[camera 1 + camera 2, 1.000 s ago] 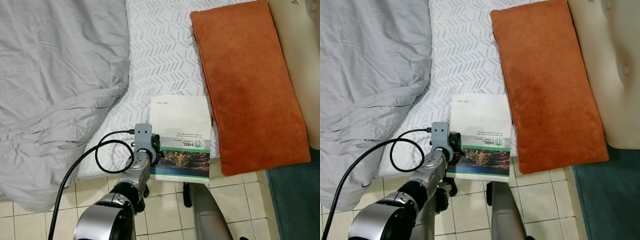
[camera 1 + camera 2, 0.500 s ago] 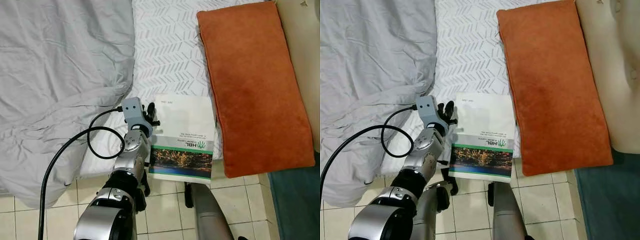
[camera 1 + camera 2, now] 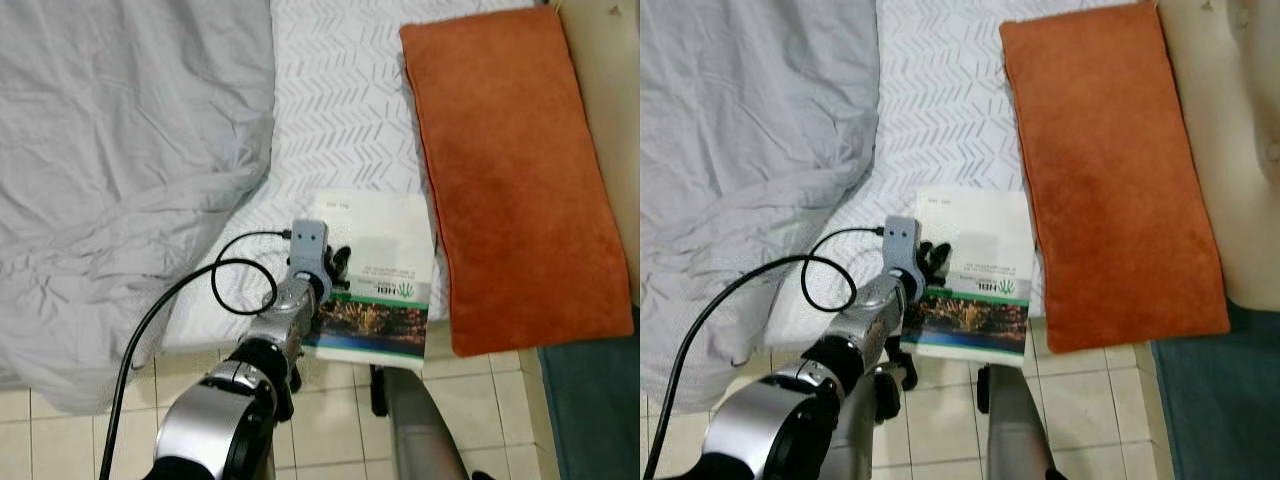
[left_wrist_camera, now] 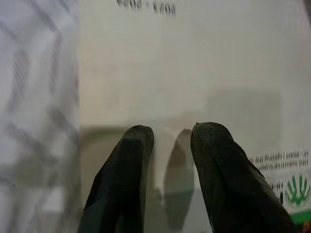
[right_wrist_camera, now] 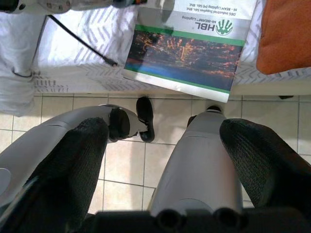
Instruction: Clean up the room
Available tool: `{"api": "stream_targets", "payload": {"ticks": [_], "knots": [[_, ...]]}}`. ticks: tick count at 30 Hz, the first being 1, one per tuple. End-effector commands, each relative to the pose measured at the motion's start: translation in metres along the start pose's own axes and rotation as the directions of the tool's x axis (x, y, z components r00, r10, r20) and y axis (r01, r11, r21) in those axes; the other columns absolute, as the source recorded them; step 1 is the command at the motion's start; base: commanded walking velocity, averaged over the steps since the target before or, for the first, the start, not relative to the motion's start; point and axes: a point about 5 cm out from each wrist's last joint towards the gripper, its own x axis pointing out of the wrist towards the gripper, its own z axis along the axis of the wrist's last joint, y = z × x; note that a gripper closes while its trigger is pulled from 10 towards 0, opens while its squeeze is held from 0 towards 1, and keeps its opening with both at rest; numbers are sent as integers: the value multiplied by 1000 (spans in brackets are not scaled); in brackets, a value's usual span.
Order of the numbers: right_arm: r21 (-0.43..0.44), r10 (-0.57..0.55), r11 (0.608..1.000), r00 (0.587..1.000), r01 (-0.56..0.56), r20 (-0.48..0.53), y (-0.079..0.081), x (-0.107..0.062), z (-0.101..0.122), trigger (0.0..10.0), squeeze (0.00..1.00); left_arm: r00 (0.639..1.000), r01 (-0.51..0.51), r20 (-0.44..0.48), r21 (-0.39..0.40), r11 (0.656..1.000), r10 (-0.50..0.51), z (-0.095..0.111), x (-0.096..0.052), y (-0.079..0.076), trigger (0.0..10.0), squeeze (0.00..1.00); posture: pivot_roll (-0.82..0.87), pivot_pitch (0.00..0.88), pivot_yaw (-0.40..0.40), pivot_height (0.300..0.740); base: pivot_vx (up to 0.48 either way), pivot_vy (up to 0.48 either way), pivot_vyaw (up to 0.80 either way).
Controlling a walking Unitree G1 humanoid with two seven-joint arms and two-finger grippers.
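A grey blanket (image 3: 120,150) fills the upper left of the frame, on the bed (image 3: 340,110). In the lower middle, the left tool (image 3: 338,268) hovers at the left edge of the booklet (image 3: 378,275), which lies at the bed's near edge and hangs a little over the tiled floor (image 3: 330,410). Its fingers (image 4: 127,167) are slightly apart and hold nothing. The right tool (image 5: 160,145) hangs low over the floor with its fingers wide apart. An orange cushion (image 3: 510,170) lies at the right. I think the flat booklet gives little edge to pinch; a push could slide it off the bed.
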Motion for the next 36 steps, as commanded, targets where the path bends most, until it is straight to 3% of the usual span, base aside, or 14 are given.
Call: {"api": "stream_targets", "payload": {"ticks": [1,5,9,22,27,34,36], "knots": [[103,139,986,986,-130,-94,30,-8,-15,10000,0,983,138,-110,-56,989,-144,-33,-2,-58,10000,0,-492,758,106,740,0,0,0],[108,133,987,987,-123,-95,33,-9,-14,10000,0,973,148,-179,-17,989,-148,-48,-6,-56,10000,0,-511,761,101,740,0,0,0],[114,133,986,986,-122,-101,35,-11,-15,10000,0,975,44,-216,-15,999,-47,-54,-9,-36,10000,0,-501,767,110,740,0,0,0],[92,125,989,987,-116,-101,26,-8,-17,10000,0,971,-152,-208,-144,978,120,-68,-21,2,10000,0,-452,761,123,740,0,0,0],[89,133,988,986,-124,-97,25,-7,-18,10000,0,968,-168,-205,-108,980,143,-74,-26,12,10000,0,-442,760,117,740,0,0,0],[84,138,988,985,-129,-100,23,-7,-19,10000,0,975,-164,-174,-135,977,140,-64,-22,11,10000,0,-437,754,115,740,0,0,0],[79,141,988,985,-133,-98,22,-6,-18,10000,0,980,-135,-169,-175,975,105,-62,-17,-4,10000,0,-448,755,107,740,0,0,0]]}}
